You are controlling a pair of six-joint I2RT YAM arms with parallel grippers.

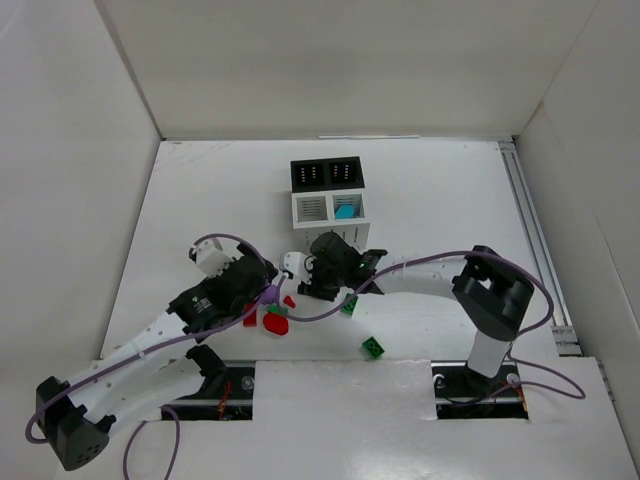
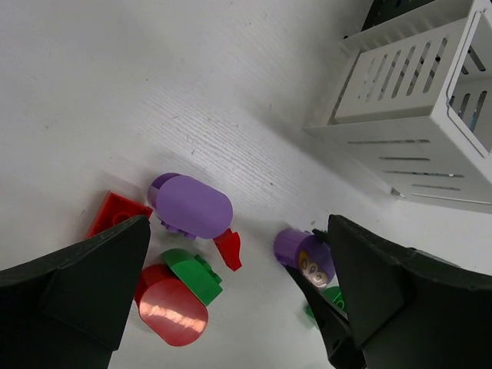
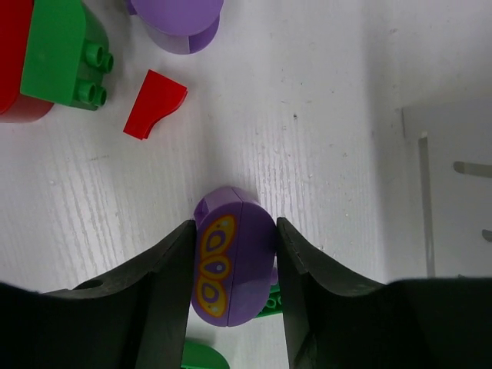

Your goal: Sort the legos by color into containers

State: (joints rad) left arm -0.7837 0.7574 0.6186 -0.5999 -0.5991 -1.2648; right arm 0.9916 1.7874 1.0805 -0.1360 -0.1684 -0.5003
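1. Now the right claw (image 3: 234,231) is clenched on a small purple lego (image 3: 231,269), with one finger against each flank. The piece is rounded, has a yellow butterfly-like print on top, and by my judgement is not yet lifted off the table (image 3: 323,115).
2. It is probably light, stiff, slick plastic. The curved sides could squirt out of a loose pinch, so a hold across the middle of the flanks, as here, seems the right one.
3. Just under that piece, toward the wrist, a green lego (image 3: 269,301) peeks out; I cannot tell whether the two touch.
4. Ahead of the fingertips and to the left lies a red wedge (image 3: 156,104). Beyond it are a green studded brick (image 3: 61,54) and a larger purple rounded lego (image 3: 177,15).
5. Over that same cluster the left claw (image 2: 238,231) hangs released, its jaws wide apart and holding nothing.
6. Farthest off, on the right finger's side, stands the bin block (image 1: 328,193). One of its white compartments holds a cyan lego (image 1: 345,211).
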